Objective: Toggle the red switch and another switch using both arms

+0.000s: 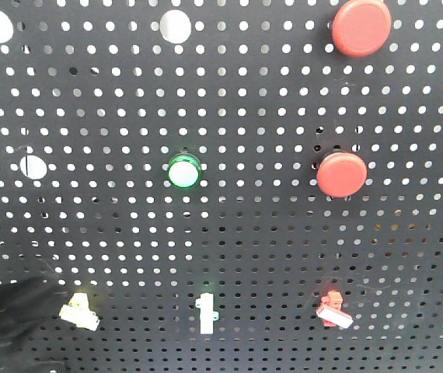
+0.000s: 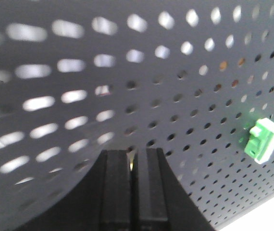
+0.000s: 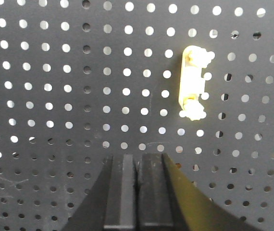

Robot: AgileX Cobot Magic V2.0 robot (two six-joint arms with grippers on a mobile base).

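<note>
The red switch (image 1: 333, 308), a tiny toggle with a red base and white lever, sits low on the right of the black pegboard (image 1: 252, 233). The other switch (image 1: 78, 311), a cream toggle with a yellow glow, sits low on the left. My black left gripper (image 1: 8, 318) is just to its left, blurred. In the left wrist view the left gripper (image 2: 132, 156) is shut, with a yellow glint showing past its tips. My right gripper (image 3: 137, 160) is shut, facing the board below a pale yellowish switch body (image 3: 193, 82); I cannot tell which switch this is.
A white toggle with a green glow (image 1: 204, 311) (image 2: 263, 139) stands between the two switches. Two large round red buttons (image 1: 361, 27) (image 1: 341, 173) and a green-lit round button (image 1: 183, 171) sit higher on the board, with white round caps (image 1: 176, 26) near the top.
</note>
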